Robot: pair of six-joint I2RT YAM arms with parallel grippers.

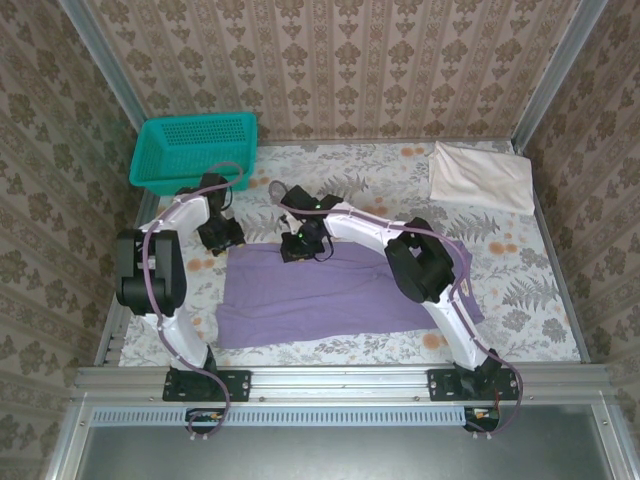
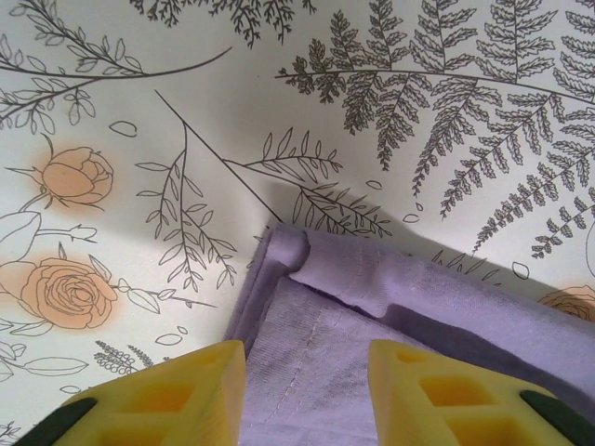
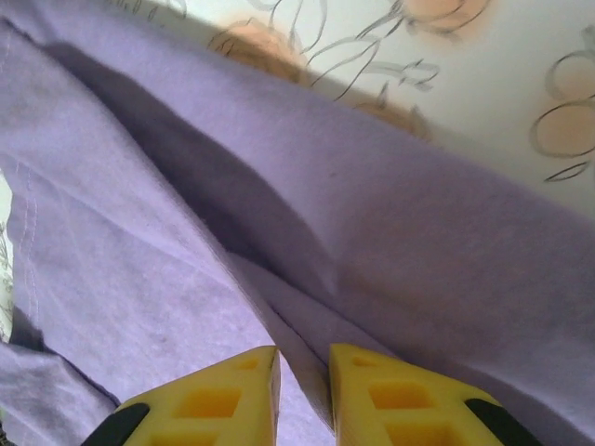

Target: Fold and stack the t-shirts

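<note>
The lavender t-shirt [image 1: 320,295] lies folded into a wide band across the middle of the table. My left gripper [image 1: 222,237] hovers at its back left corner. In the left wrist view that gripper [image 2: 307,358] is open, its yellow fingers [image 2: 186,400] apart over the shirt's doubled corner [image 2: 372,307]. My right gripper [image 1: 300,247] is at the shirt's back edge, right of the left one. In the right wrist view it [image 3: 304,358] is slightly open over a raised fold of the purple cloth [image 3: 418,232]. The off-white t-shirt [image 1: 480,178] lies folded at the back right.
A teal mesh basket [image 1: 195,150] stands at the back left corner, just behind the left arm. The floral tablecloth [image 1: 520,290] shows bare to the right of the purple shirt. Patterned walls enclose the table on three sides.
</note>
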